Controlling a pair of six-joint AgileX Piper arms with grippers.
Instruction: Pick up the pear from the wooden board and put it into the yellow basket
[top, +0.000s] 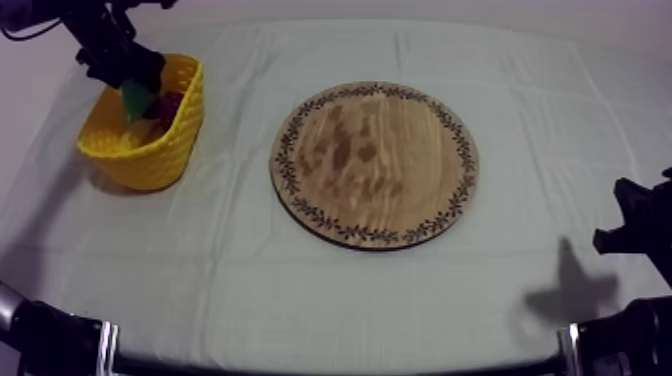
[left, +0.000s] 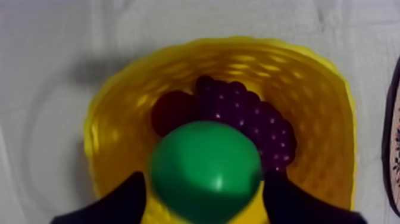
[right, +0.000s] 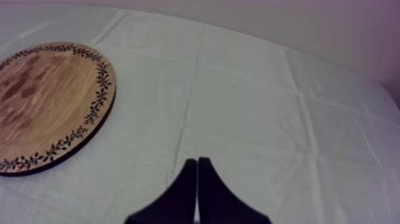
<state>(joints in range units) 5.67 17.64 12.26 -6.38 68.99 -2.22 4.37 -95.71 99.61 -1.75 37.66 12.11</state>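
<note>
Left wrist view looks straight down on the pear (left: 205, 170), being let go between the two black fingers of the left hand (left: 208, 199) and dropping into the yellow basket (left: 324, 83). It seems to sit nearer one wall of the basket than the middle. Inside lie a bunch of grapes (left: 256, 122) and a small red fruit (left: 169, 110), touching each other. The step in hand, as I judge it, is the drop. It goes best if the hand has moved in over the centre and come lower before letting go, so the pear settles on the fruit instead of clipping the rim and rolling out onto the counter (top: 230, 290). The fingers should go on parting wide and evenly, since the pear looks round and smooth and may cling to one side. In the top view the wooden board (top: 375, 165) is bare, well apart from the basket. The right hand (right: 197, 179) is clenched on nothing, its fingers together as a wedge above the counter near the board, and need not stir
</note>
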